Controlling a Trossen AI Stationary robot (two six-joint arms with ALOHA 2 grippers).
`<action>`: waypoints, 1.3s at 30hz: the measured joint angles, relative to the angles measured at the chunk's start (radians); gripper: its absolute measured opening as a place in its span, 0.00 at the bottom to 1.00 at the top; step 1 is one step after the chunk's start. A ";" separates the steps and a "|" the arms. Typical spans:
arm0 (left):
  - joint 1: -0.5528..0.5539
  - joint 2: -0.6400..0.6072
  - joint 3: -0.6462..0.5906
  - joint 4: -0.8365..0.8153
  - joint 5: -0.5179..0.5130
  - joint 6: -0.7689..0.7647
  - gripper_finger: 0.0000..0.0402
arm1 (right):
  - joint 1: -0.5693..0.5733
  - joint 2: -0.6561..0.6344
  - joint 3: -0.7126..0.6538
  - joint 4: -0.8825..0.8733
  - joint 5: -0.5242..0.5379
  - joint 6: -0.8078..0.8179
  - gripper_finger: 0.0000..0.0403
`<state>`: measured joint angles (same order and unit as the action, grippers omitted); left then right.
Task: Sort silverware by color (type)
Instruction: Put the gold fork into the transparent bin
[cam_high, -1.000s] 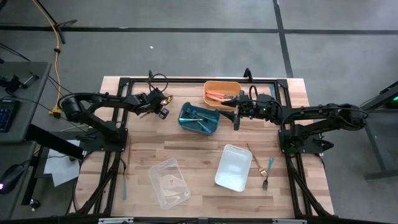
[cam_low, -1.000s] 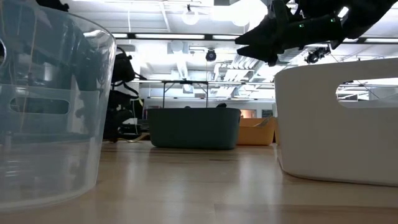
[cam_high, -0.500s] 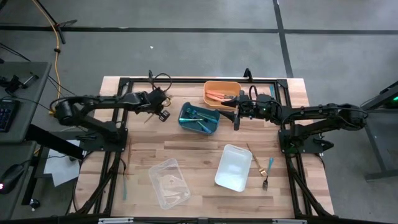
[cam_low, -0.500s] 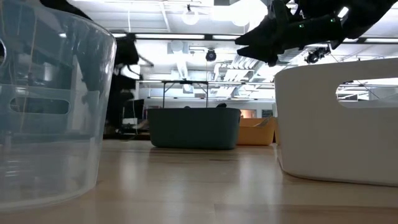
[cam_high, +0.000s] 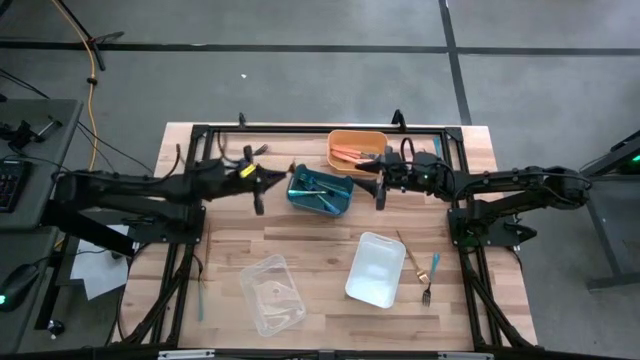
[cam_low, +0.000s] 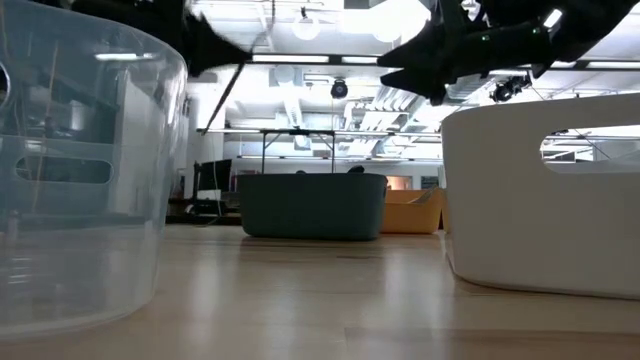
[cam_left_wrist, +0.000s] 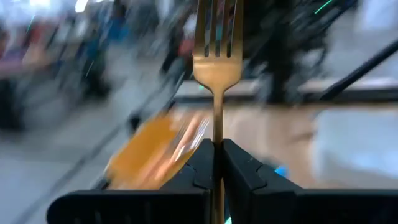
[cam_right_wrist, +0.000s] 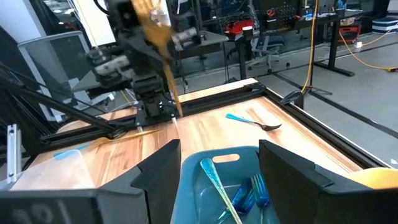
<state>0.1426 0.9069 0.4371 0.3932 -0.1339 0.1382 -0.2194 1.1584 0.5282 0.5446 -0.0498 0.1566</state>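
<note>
A gold fork sticks out ahead of my left gripper, which is shut on it. In the high view this gripper hovers just left of the teal bin; that bin holds teal silverware. The orange bin holds salmon pieces. My right gripper waits open at the teal bin's right end, nothing between its fingers. A gold piece and a teal-handled fork lie flat on the table at the right. A teal-handled fork lies on the wood beyond the teal bin. My left gripper pinches the gold fork's handle between its two fingers, just behind the neck. The fingers point level, from the table's left, and lie along the fork. The tines reach out past the fingertips. The fork is lifted clear of the table.
A white bin and a clear bin stand toward the near edge. A black frame runs around the table top. Another gold piece lies on the wood under the left arm.
My left gripper has risen from the table just left of the teal bin and swung a little toward the table's right. It has tipped from pointing down to pointing level and carries the gold fork clear of the table.
</note>
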 joint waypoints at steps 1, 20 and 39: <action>-0.011 -0.002 -0.016 0.058 0.025 0.018 0.02 | 0.001 0.000 0.000 0.001 0.000 0.000 0.52; -0.026 -0.002 -0.037 0.126 0.069 0.069 0.01 | 0.006 0.000 0.000 0.015 -0.003 -0.008 0.52; -0.682 0.211 0.257 -0.361 -0.073 0.041 0.01 | 0.006 0.000 0.000 0.006 -0.003 0.007 0.52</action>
<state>-0.5398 1.1175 0.6943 0.0324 -0.2070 0.1791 -0.2134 1.1584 0.5282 0.5507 -0.0528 0.1639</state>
